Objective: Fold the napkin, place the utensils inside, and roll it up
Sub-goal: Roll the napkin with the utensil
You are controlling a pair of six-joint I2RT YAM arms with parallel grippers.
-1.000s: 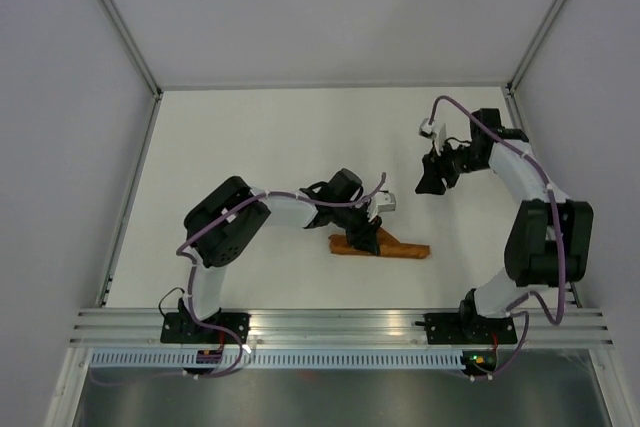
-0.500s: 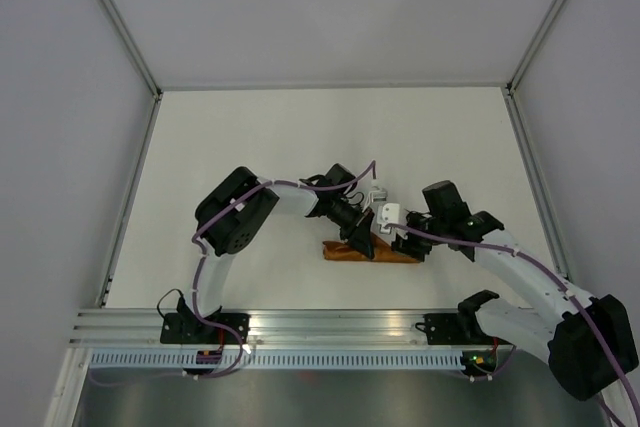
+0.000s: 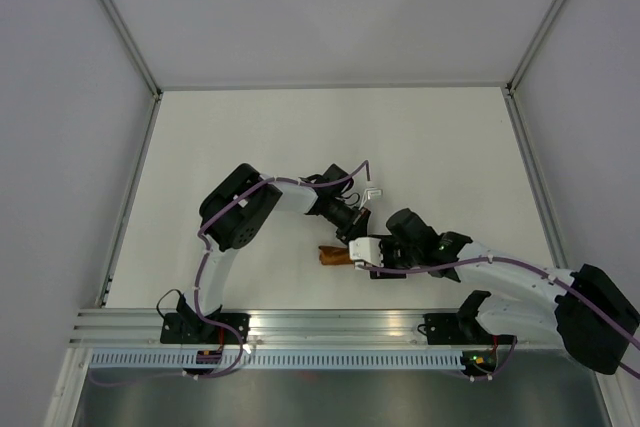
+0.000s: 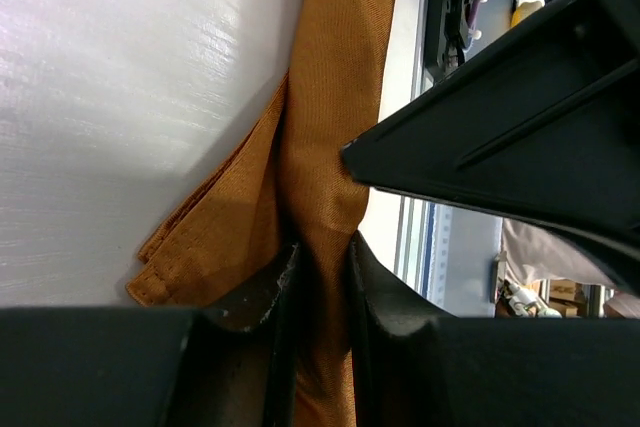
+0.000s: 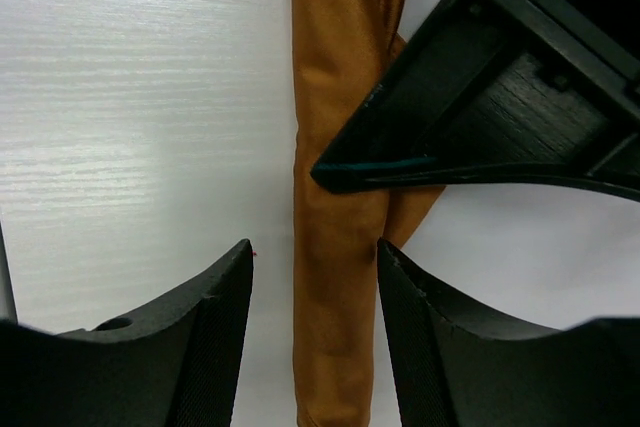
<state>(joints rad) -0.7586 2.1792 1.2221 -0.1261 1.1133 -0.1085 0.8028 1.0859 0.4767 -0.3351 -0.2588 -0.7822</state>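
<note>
Fingers [image 4: 250, 312] of the left gripper [image 4: 320, 262] pinched narrowly onto the rolled rust-orange cloth napkin [image 4: 335, 97]. Right gripper [image 5: 315, 267] spread wide, straddling the same roll, not closed on it. Napkin lying on the white table [image 3: 300, 137], near its front edge, between both wrists.

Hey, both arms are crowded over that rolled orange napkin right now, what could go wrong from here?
Collision: the right tool stands open astride the napkin, right beside the left tool; closing or shifting could knock them together.
Unrolling: the left tool pinches the roll at one spot, and a loose corner sticks out beside it; a tug might open the roll.
The utensils are hidden, so one could slip out unnoticed.
</note>
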